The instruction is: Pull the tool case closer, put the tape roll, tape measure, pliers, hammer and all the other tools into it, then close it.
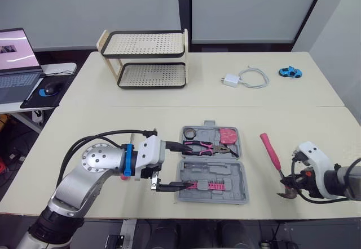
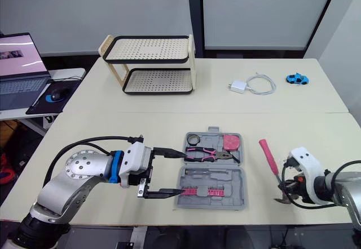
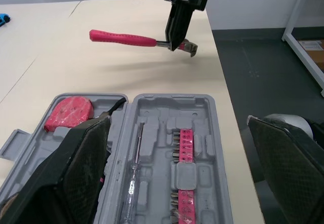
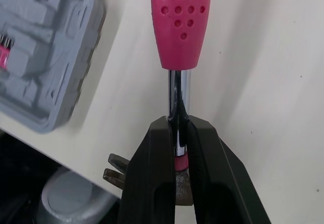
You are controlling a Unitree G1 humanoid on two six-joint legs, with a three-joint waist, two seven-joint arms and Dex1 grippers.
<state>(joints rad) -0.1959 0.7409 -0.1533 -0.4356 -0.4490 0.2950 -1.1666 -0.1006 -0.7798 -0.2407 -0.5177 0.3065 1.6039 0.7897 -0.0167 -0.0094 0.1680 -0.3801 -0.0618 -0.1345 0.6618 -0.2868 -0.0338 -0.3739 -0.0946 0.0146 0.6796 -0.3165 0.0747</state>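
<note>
The pale bench [image 1: 113, 119] carries most things here. At its far side are a two-tier rack [image 1: 146, 57], a white charger with its cable [image 1: 248, 78] and a small blue toy car [image 1: 289, 71].

The grey tool case [image 1: 236, 177] lies open near the front edge, both halves flat. The far half holds the pliers [image 1: 206, 146], the pink tape measure [image 1: 228, 134] and the tape roll [image 1: 189, 132]. The near half holds a strip of pink bits [image 1: 208, 186] and a slim screwdriver [image 3: 132, 183].

The left gripper [image 1: 187, 166] is at the case's left side. Its fingers [image 3: 81, 173] are released and spread wide, one at the pliers' handles and one at the near half, grasping nothing.

The hammer [image 1: 269, 147] is to the right of the case, apart from it, its pink handle pointing away from the robot. The right gripper [image 4: 178, 127] has its fingers [image 4: 152, 173] clenched on the bare metal shaft just below the head. In the left wrist view the hammer's shadow lies apart beneath it, so it looks lifted off the bench.

The hammer is probably the heaviest piece — stiff, with nearly all its weight in the head. A hold close to the head keeps that weight by the fingers, so the handle should not lever it downward. The polished shaft is likely slippery, though, and the hammer could roll in the grip. The dimpled handle would give better friction — at the cost of a nose-heavy swing. I cannot tell which recess is meant for it.
</note>
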